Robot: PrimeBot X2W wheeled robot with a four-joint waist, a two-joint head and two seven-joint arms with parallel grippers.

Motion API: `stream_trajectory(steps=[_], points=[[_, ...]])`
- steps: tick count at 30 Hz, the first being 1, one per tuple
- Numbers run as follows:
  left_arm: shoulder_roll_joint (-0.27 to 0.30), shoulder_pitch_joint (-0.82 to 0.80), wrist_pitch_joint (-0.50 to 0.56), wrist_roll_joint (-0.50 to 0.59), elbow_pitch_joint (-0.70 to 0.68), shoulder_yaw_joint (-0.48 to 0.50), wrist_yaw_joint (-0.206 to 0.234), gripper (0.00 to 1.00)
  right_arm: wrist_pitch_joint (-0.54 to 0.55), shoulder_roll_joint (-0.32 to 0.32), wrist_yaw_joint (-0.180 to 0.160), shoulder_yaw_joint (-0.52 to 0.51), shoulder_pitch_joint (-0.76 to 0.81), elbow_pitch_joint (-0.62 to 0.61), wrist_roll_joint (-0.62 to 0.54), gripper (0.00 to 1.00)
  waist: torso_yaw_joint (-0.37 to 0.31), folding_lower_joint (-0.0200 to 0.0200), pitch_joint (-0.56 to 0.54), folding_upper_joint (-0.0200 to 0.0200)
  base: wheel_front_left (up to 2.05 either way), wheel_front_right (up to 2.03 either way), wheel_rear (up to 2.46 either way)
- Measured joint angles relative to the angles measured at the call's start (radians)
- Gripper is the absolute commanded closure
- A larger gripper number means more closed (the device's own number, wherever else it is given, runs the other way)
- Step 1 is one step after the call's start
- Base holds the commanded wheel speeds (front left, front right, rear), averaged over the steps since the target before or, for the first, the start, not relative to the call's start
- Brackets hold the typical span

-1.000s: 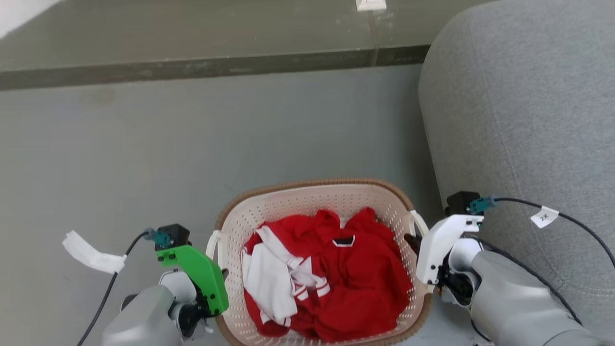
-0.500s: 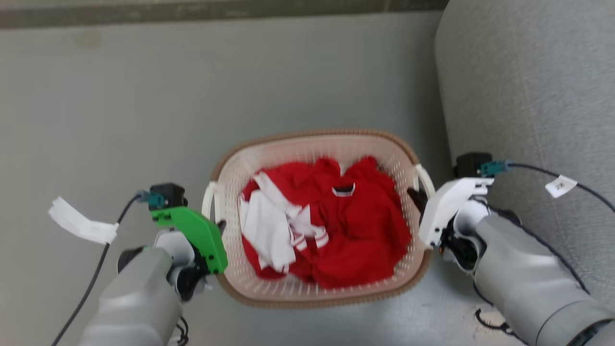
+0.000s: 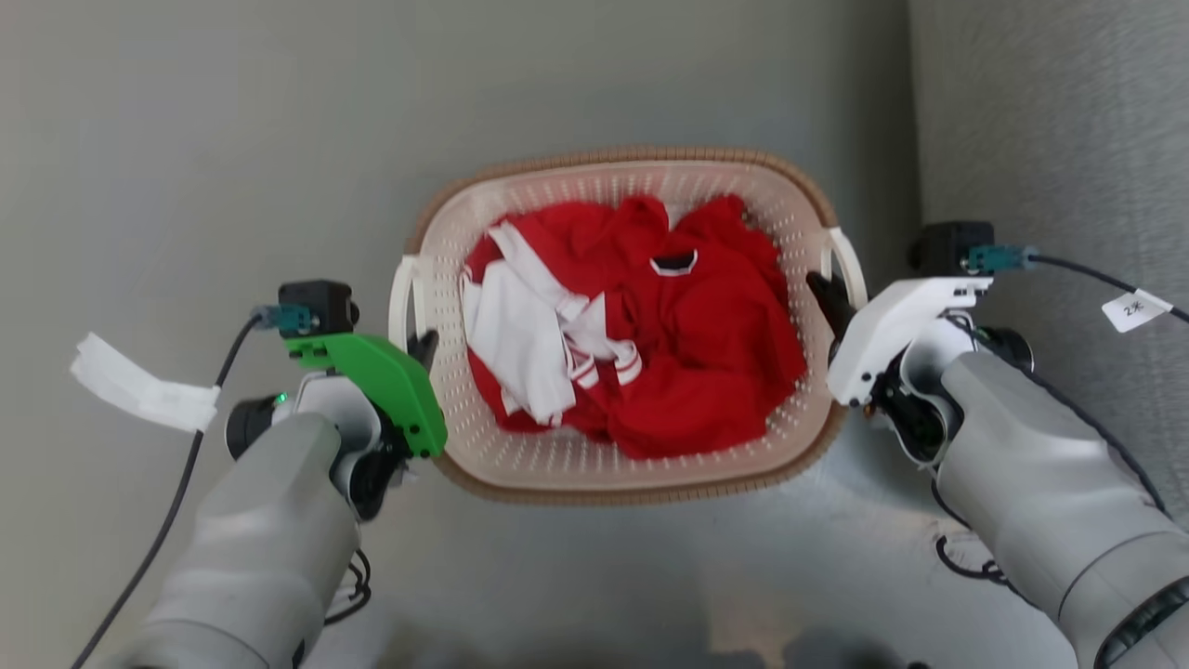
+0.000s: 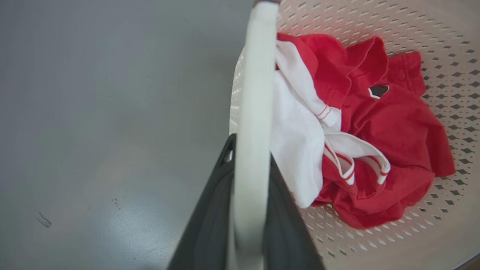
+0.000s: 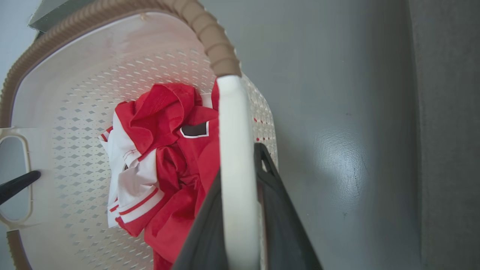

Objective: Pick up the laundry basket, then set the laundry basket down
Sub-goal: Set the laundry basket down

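While the laundry basket (image 3: 650,154) hung between my two arms over the grey floor (image 3: 232,139), each of my grippers was closed on one of its white side handles. My left gripper (image 3: 420,348) clamped the left handle (image 3: 401,302); its dark fingers (image 4: 210,217) pressed that bar from both sides. My right gripper (image 3: 829,297) pinched the right handle (image 3: 850,265) the same way, fingers (image 5: 277,210) flanking it.

Inside lay a crumpled red garment (image 3: 706,353) with a small black neck label (image 3: 674,265), its print too small to read, and beside it a white piece with red stripes (image 3: 516,344). A green cover (image 3: 381,386) topped my left wrist and a white cover (image 3: 892,321) my right. The right cable carried a paper tag (image 3: 1131,308) marked with a "2" and a second character I could not make out; the left cable wore a white tape flag (image 3: 139,395). A grey sofa (image 3: 1050,139) stood just beside my right arm.
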Motion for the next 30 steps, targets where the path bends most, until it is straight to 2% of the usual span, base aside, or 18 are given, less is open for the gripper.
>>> stream_trajectory(steps=[7, 18, 30], points=[[-0.007, -0.065, -0.058, 0.03, 0.018, 0.003, 0.0, 1.0, -0.047, -0.012, 0.0, 0.001, -0.042, -0.017, 0.0, 1.0, 0.015, 0.0001, 0.095, 0.0, 0.0, 0.0, 0.0], [-0.024, -0.146, -0.091, 0.041, 0.045, -0.005, 0.0, 1.0, -0.072, -0.033, 0.0, 0.02, -0.105, -0.019, -0.002, 1.0, 0.04, 0.0001, 0.254, 0.0, 0.0, 0.0, 0.0], [-0.035, -0.177, -0.131, 0.043, 0.076, -0.011, 0.0, 1.0, -0.098, -0.04, 0.0, 0.039, -0.132, -0.015, -0.002, 1.0, 0.074, 0.0002, 0.338, 0.0, 0.0, 0.0, 0.0]])
